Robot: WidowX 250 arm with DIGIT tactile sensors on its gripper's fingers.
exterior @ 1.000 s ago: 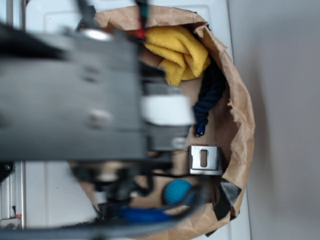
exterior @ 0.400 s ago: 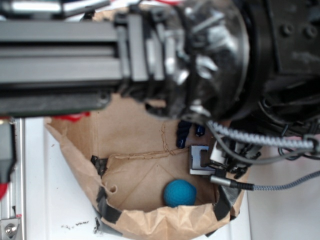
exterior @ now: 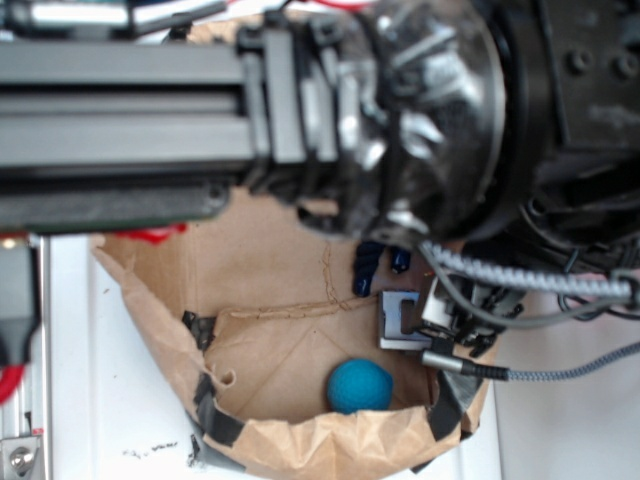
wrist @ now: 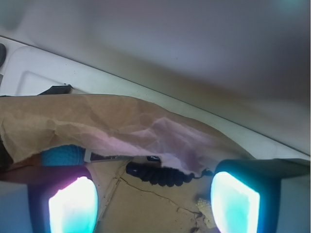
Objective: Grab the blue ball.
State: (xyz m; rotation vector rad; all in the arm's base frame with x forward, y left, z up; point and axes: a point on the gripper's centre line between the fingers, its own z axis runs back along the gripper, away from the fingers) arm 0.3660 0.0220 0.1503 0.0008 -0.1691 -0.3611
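The blue ball [exterior: 360,386] is a small teal-blue fuzzy ball lying on the floor of a brown paper bag [exterior: 300,440], near the bag's front wall, below and left of a metal bracket [exterior: 404,320]. In the wrist view the ball [wrist: 62,155] peeks out under the bag's torn edge, just above the left finger. My gripper [wrist: 154,204] is open and empty, its two glowing pads [wrist: 73,206] wide apart over the bag floor. In the exterior view the arm fills the top and hides the gripper.
A dark navy twisted rope [exterior: 380,262] [wrist: 160,174] lies beyond the bracket. The bag's crumpled paper wall [wrist: 121,126] hangs close over the gripper. Grey cables [exterior: 540,290] run at the right. White surface [exterior: 120,400] lies left of the bag.
One second ago the arm covered the left of the bag, with a yellow cloth visible. Now the arm lies across the top, hiding the cloth. Since 0.4 s ago almost nothing has moved.
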